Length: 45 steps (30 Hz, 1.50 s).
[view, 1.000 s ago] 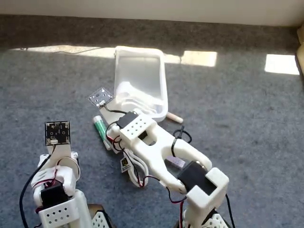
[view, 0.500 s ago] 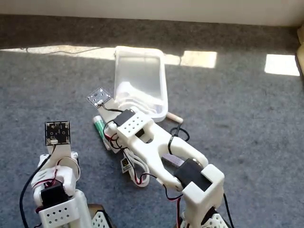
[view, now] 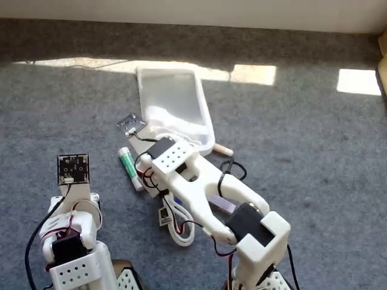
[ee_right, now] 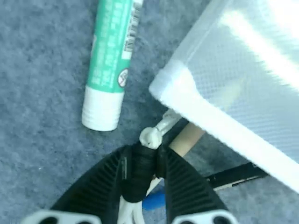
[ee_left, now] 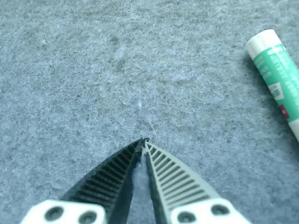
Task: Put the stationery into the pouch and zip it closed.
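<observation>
The translucent white pouch (view: 172, 106) lies flat on the grey carpet, and its near corner (ee_right: 233, 79) is close in the right wrist view. My right gripper (ee_right: 142, 150) is shut on the pouch's zipper pull (ee_right: 150, 136), a white knotted cord with a dark tab. A green glue stick (view: 129, 168) lies just beside that corner (ee_right: 111, 60). A wooden pencil end (view: 222, 149) sticks out from under the right arm (view: 187, 178) and shows again (ee_right: 187, 135) under the pouch's edge. My left gripper (ee_left: 143, 141) is shut with nothing in it, low over bare carpet, the glue stick (ee_left: 276, 79) off to its side.
The left arm (view: 69, 235) stands at the lower left. White cables (view: 176, 220) loop on the carpet below the right arm. A blue item (ee_right: 154, 201) peeks out behind the right gripper. Sunlit patches (view: 360, 81) lie on open carpet at the right.
The pouch has swung so its far end sits further left, and it now looks flatter. The right arm has shifted slightly with the zipper pull. The left arm has not moved.
</observation>
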Available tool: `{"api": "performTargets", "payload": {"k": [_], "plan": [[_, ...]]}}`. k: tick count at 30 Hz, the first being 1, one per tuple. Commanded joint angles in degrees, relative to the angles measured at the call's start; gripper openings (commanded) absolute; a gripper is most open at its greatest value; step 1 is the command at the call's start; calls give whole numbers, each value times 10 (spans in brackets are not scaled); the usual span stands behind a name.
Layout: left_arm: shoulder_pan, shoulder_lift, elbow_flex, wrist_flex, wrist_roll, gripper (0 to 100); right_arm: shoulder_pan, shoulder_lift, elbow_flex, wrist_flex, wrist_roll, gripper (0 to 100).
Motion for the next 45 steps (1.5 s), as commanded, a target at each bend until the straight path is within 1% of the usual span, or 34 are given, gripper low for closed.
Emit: {"api": "performTargets", "payload": {"k": [1,9,11,15,16,17,24,31,36,38,45], "plan": [[-3,-7,-15,-11,3,7,17,-86,-17,5,-1,5],[-2,-7,-66,-12,7,14,22,-167,8,18,-1,5],[6,-7,-62,-28,19,65,22,-186,15,18,-1,5],[27,-7,-62,-32,114,243,24,-225,33,18,-1,5],[33,-7,-62,-33,132,272,24,-235,39,18,-1,5],[40,-7,-63,-35,139,280,24,-245,45,18,-1,5],[103,-7,-87,-47,144,280,24,-330,101,18,-1,5],[190,-7,-124,-44,197,280,24,-384,140,17,-1,5],[221,-7,-133,-49,223,280,24,-404,158,17,-1,5],[227,-7,-129,-64,222,280,24,-411,161,15,-1,5],[228,-7,-75,-158,222,280,22,-420,166,17,-2,5]]}}
